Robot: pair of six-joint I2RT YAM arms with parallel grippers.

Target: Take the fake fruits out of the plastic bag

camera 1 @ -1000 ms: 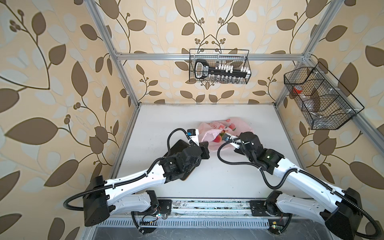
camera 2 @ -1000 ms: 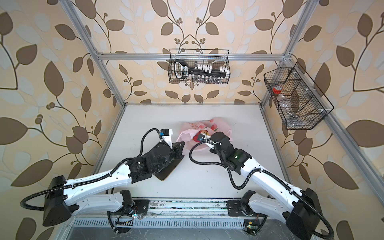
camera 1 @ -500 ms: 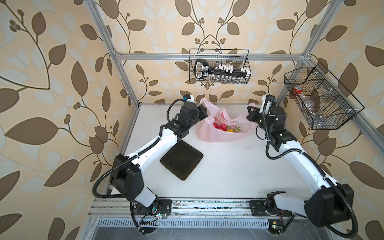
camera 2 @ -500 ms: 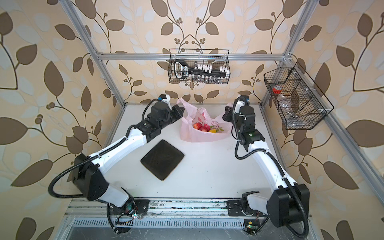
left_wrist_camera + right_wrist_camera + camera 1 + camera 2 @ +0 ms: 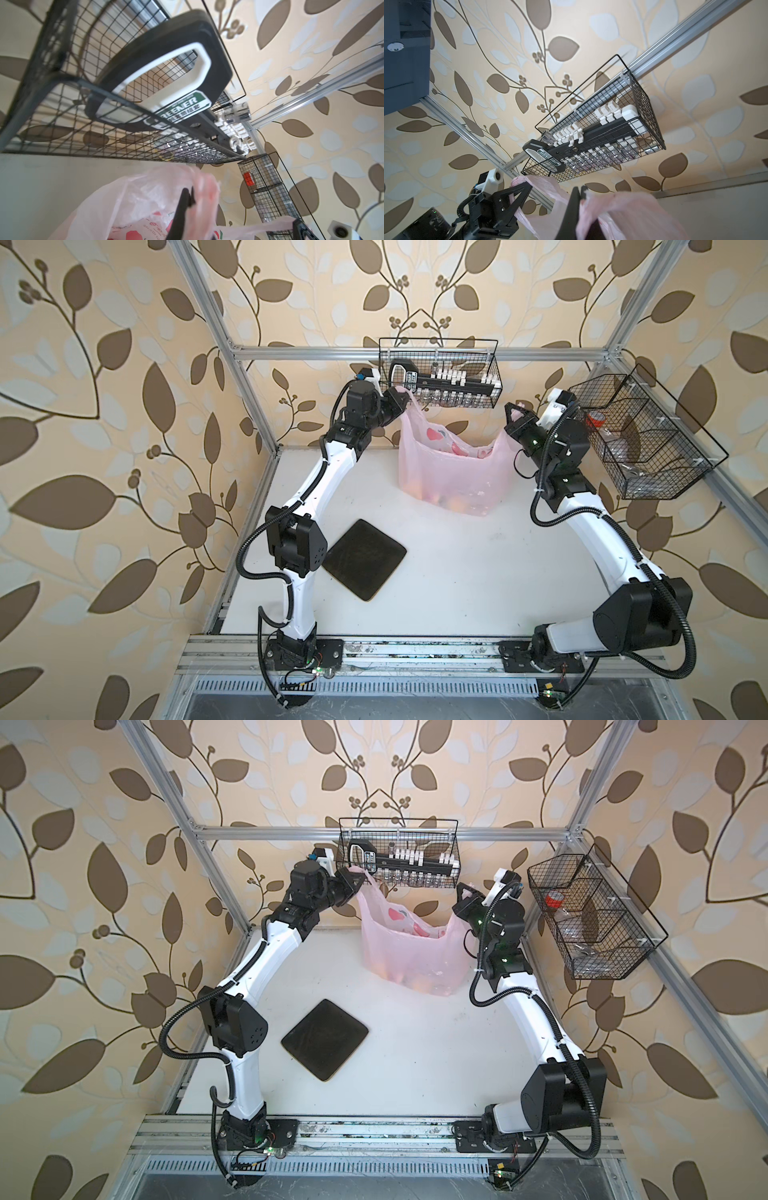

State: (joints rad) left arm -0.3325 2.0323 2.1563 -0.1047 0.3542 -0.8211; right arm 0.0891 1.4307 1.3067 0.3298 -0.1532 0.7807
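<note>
**Bag Suspended Between Both Arms: Clearances and Pose**

You had the plastic bag [image 5: 449, 477] strung between the two arms over the rear half of the bench [image 5: 478, 572], mouth upward, with one loop handle drawn out to each side. The left fingers [image 5: 398, 403] were clamped on the left handle and the right fingers [image 5: 515, 419] were clamped on the right handle. Each wrist view showed pink film pinched in a closed pair. The fake fruits [image 5: 454, 502] lay in the bottom of the bag and showed only as blurred orange and yellow shapes through the film. You could not tell whether the bag's underside touched the bench.

Clearances:
- The left fingers sat just beside the lower corner of the rear wire basket [image 5: 440, 377]. Its mesh filled the left wrist view.
- The right wrist stood just beside the side wire basket [image 5: 648, 439].
- The front half of the bench lay open between the arms.
- The dark mat [image 5: 365, 558] lay at front left, well apart from the bag, with one edge next to the left elbow.

Pose: both arms reached rearward and upward. The elbows were set out toward the side frames and the forearms converged on the bag.
</note>
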